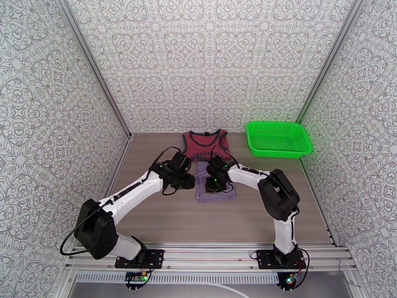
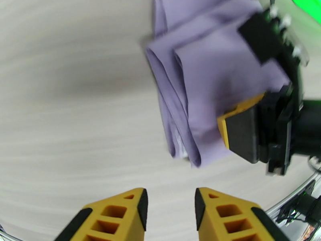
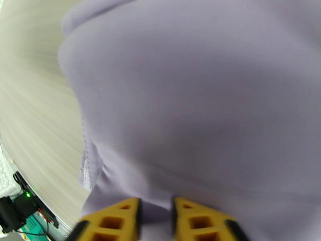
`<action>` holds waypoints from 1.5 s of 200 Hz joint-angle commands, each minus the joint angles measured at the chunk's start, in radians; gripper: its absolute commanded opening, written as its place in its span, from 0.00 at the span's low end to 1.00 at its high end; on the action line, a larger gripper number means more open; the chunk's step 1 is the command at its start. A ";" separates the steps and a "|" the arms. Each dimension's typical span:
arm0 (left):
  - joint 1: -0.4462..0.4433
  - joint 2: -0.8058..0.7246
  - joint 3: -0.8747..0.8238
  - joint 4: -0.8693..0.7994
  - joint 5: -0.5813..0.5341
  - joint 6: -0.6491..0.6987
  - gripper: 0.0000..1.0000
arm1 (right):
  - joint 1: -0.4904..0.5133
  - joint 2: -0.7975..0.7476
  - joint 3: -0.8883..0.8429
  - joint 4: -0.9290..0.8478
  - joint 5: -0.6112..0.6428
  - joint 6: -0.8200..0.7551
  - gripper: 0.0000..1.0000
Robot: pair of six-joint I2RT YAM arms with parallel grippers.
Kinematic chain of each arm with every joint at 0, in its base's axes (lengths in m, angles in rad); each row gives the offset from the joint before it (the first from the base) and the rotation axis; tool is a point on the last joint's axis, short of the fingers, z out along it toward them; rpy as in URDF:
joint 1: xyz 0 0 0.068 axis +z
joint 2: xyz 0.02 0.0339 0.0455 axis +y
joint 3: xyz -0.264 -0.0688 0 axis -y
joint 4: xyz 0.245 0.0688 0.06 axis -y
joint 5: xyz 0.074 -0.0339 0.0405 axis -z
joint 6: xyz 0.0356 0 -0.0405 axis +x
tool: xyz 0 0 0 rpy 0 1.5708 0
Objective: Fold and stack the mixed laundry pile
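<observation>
- The right gripper (image 3: 156, 215) is down on the lavender garment (image 3: 200, 97). Its fingers (image 3: 124, 219) stand a narrow way apart, and cloth bulges right up to the gap between them. I cannot tell whether the pads pinch a fold or merely press on it, as the wrist view is blurred and the tips are half buried in fabric.
- The left gripper (image 2: 170, 209) is parted with nothing between its pads. Bare table (image 2: 60, 117) lies under it, and it touches no cloth.
- From the left gripper, the lavender garment lies ahead and to the right, near but apart, with its layered folded edge turned toward the fingers. From the right gripper it is directly underneath, so the right arm is plainly the nearer of the two.
- In the overhead view the lavender garment is a compact folded block at mid-table, between the two wrists. Its left edge runs roughly from near to far, but the right wrist hides much of its top, so its long axis is hard to fix.
- The red tank top (image 1: 206, 145) lies spread flat just beyond it, neck toward the back wall. It meets the far edge of the lavender garment; I cannot tell which overlaps which.
- The green basket (image 1: 280, 151) sits far right, well apart from both.
- As a judgement, the coming move turns on that layered left edge. The left gripper would have to travel rightward to reach it, while the right only needs to close where it is.
</observation>
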 commanded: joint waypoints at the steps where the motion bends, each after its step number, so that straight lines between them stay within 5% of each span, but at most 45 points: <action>1: -0.071 -0.031 -0.039 0.051 0.010 -0.083 0.41 | -0.090 -0.163 0.018 -0.100 0.091 -0.059 0.47; 54: -0.155 -0.019 -0.130 0.176 0.041 -0.199 0.42 | -0.292 -0.163 -0.079 -0.073 -0.044 -0.173 0.71; 122: -0.089 -0.141 -0.131 0.109 -0.008 -0.190 0.42 | -0.324 -0.003 -0.147 0.136 -0.171 -0.131 0.71; 147: -0.065 -0.211 -0.161 0.088 -0.014 -0.196 0.42 | -0.324 0.052 -0.187 0.228 -0.254 -0.092 0.54; 175: -0.039 -0.295 -0.209 0.080 -0.014 -0.213 0.43 | -0.325 0.061 -0.251 0.327 -0.333 -0.021 0.15; 181: -0.033 -0.311 -0.218 0.077 -0.011 -0.216 0.43 | -0.325 0.051 -0.277 0.358 -0.344 0.010 0.01; 200: -0.011 -0.357 -0.240 0.069 0.000 -0.219 0.44 | -0.324 -0.008 -0.371 0.479 -0.360 0.132 0.00; 253: 0.000 -0.405 -0.284 0.062 0.053 -0.245 0.47 | -0.239 -0.305 -0.730 0.931 -0.077 0.761 0.00; 300: -0.037 -0.441 -0.465 0.242 0.093 -0.444 0.77 | 0.013 -0.413 -0.834 1.051 0.320 1.144 0.00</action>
